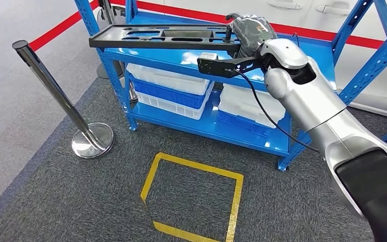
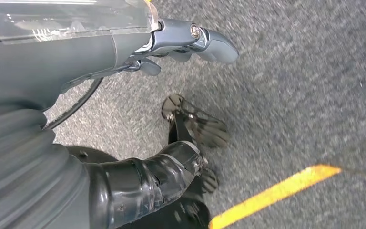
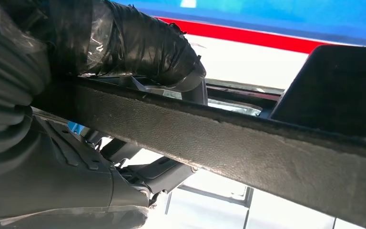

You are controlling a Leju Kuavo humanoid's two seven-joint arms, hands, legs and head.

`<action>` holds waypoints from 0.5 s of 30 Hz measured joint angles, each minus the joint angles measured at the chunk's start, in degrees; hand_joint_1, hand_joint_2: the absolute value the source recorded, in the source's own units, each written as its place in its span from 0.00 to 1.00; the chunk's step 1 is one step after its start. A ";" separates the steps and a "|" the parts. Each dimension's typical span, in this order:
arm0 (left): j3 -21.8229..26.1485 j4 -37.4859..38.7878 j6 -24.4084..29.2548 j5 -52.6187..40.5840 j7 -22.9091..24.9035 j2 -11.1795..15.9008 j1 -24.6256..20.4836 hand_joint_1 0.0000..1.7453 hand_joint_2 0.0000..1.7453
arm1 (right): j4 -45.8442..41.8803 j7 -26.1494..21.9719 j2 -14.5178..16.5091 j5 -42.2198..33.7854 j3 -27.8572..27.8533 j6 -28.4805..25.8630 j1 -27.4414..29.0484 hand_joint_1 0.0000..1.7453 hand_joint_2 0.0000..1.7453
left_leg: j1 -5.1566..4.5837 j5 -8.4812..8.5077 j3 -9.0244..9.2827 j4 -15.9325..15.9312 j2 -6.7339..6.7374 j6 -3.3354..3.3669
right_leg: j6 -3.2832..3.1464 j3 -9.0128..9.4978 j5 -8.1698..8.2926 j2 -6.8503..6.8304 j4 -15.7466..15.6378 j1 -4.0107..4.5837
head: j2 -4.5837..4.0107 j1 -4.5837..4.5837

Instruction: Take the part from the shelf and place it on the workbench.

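The part (image 1: 161,38) is a long flat black tray with several cut-outs, held level just above the top of the blue shelf (image 1: 191,61). My right hand (image 1: 249,33) grips its right end, dark fingers over the top and thumb underneath. The right wrist view shows the part's rough black edge (image 3: 248,138) running across, clamped between my taped thumb (image 3: 138,43) and the grey fingers (image 3: 76,181). My left hand (image 2: 171,45) hangs over the grey carpet, holding nothing, its thumb stretched out.
White and blue bins (image 1: 171,85) (image 1: 247,108) sit on the shelf's lower level. A chrome stanchion (image 1: 55,85) stands on the carpet to the left. A yellow tape square (image 1: 196,201) marks the floor in front of the shelf. Blue uprights (image 1: 368,60) rise on the right.
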 joint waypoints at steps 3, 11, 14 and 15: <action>0.20 0.00 -0.03 -0.03 -0.10 0.01 -0.11 0.00 1.00 | 0.05 0.03 0.08 0.09 0.00 -0.02 -0.08 1.00 1.00 | -0.28 -2.34 4.94 -8.04 -0.24 0.69 | 1.06 -1.47 1.04 -0.06 0.97 0.11 | 0.00 0.03; 0.85 0.00 -0.14 -0.03 0.07 0.03 -0.17 0.00 1.00 | 0.92 -0.03 0.40 0.65 0.00 0.05 -0.14 1.00 1.00 | -0.60 2.27 0.30 -8.84 0.17 3.70 | 2.61 -5.13 -9.73 0.48 14.90 -0.33 | 0.00 0.04; 0.93 0.00 -0.33 -0.02 -0.12 0.03 -0.17 0.00 1.00 | 1.31 -0.02 0.61 0.90 0.01 0.04 -0.18 1.00 1.00 | -0.85 3.93 -2.09 -8.55 0.09 3.60 | 1.97 -1.20 -6.31 0.63 13.96 -0.02 | -0.01 0.04; 0.96 0.00 -0.42 -0.01 -0.29 -0.02 -0.18 0.00 1.00 | 1.39 -0.02 0.74 0.94 0.02 0.02 -0.28 1.00 1.00 | -0.91 4.36 -2.69 -8.50 0.08 3.48 | 1.42 1.61 -5.74 0.67 10.34 0.25 | -0.01 0.03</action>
